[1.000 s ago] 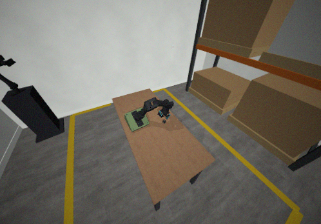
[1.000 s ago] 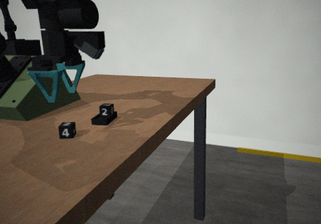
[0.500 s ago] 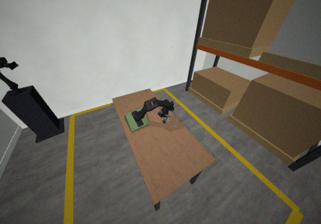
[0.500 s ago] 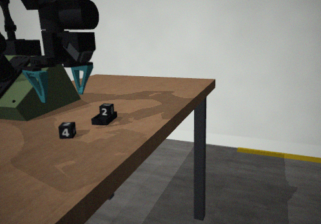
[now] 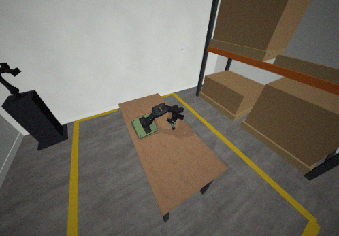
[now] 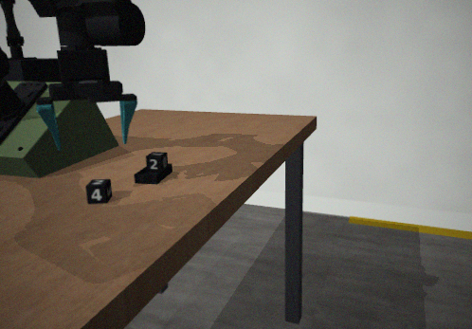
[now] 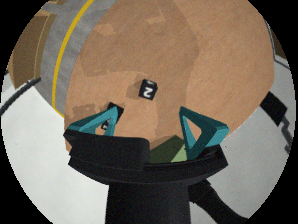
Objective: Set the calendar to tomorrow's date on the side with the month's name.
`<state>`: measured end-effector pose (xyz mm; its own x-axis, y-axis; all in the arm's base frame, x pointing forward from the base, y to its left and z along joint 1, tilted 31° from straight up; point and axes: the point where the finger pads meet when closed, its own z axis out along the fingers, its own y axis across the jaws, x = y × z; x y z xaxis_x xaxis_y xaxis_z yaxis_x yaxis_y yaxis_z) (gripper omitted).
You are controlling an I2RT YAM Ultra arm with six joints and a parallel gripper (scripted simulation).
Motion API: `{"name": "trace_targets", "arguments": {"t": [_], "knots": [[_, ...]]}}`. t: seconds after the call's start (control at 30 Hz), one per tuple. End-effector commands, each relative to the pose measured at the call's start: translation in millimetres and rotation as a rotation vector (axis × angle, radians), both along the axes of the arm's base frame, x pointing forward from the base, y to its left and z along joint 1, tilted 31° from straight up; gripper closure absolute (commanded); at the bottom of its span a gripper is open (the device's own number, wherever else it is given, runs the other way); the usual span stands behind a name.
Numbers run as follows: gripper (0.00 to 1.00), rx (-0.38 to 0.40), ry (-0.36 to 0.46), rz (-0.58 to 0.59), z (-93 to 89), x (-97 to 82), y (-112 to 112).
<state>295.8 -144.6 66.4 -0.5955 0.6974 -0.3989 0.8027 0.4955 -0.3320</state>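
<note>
Apparently reaching for the loose cube (image 6: 99, 191) (image 7: 148, 89), lower left in the exterior frame, apart from the tray (image 6: 148, 176); fingers (image 6: 90, 144) wide open, empty. Best centre above it, square to opposite faces, descend straight.

The black six-jointed robot arm (image 5: 159, 110) (image 6: 82, 22) arches out from its mount and bends down at the wrist, its dark, blocky segments folded at the elbow. In the exterior view the last black segment drops vertically, ending in a black parallel gripper (image 6: 92, 122) (image 7: 148, 109) that points straight down above the worktop. Its two teal, tapering fingers (image 6: 127, 118) stand wide apart with nothing between them, the tips narrow and held clear of the surface. In the wrist view each finger shows as an open triangular frame.
</note>
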Motion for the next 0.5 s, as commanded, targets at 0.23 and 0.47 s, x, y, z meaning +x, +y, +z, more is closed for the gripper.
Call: {"name": "trace_targets", "arguments": {"t": [0.23, 0.47], "knots": [[0.0, -0.011, -0.178, -0.274, 1.3, 2.0, 0.0], [0.53, -0.012, -0.184, -0.283, 1.3, 2.0, 0.0]]}}
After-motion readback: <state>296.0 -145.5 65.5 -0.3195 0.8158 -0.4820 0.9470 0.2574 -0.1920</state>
